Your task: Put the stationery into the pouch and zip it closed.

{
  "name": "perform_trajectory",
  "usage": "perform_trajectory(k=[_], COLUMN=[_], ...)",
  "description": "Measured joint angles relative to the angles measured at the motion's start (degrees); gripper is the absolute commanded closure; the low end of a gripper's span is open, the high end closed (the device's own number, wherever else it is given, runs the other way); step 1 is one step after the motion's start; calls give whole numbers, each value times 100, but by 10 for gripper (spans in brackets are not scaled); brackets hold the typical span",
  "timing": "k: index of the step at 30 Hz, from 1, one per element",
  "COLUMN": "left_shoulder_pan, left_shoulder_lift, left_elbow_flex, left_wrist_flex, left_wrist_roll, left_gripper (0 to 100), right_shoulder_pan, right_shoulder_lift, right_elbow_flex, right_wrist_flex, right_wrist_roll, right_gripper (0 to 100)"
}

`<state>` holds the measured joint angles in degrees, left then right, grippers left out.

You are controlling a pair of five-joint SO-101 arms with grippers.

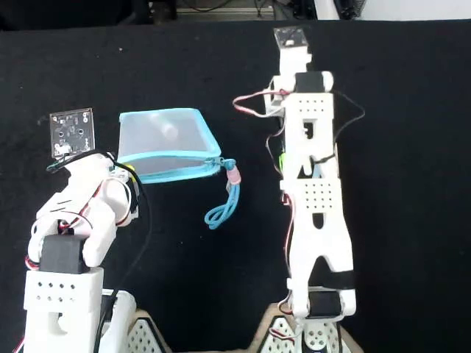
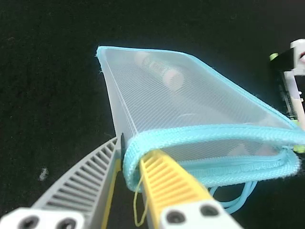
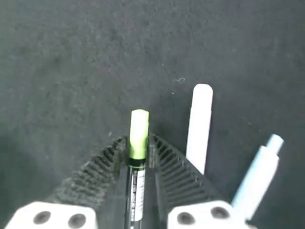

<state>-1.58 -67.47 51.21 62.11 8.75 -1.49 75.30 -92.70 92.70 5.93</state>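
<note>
- The pouch (image 2: 190,105) is translucent, finely ribbed mesh with a faint sheen. Its cyan zip tape (image 2: 214,136) is woven, matt cloth.
- The strap (image 1: 224,206) looks like smooth cyan cord.
- The left gripper (image 2: 133,149) has ridged matt plastic, grey and yellow; the right gripper (image 3: 138,141) has dark ridged plastic.
- The marker (image 3: 139,129) is smooth plastic with a slightly glossy green cap.
- The white pen (image 3: 199,124) and pale blue pen (image 3: 259,174) are smooth, matt plastic.
- The table (image 3: 71,57) is black, matt, faintly fuzzy cloth.
</note>
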Motion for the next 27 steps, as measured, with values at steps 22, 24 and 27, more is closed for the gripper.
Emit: perform_trajectory(k=[22,24,27], left_shoulder_pan=[0,0,0], left_shoulder_lift=[0,0,0], left_elbow_flex=[0,0,0], left_wrist_flex=[0,0,0], left_wrist_roll=[0,0,0], left_gripper=[970,970,970], right_shoulder_pan=[-730,-888,-949], right_shoulder_lift=[-5363,-6295,-7578], right_elbow_flex=[3947,4888,6312], right_wrist_flex=[651,510,9], right_wrist_roll=[-914,-958,-958], right_gripper=[988,988,988])
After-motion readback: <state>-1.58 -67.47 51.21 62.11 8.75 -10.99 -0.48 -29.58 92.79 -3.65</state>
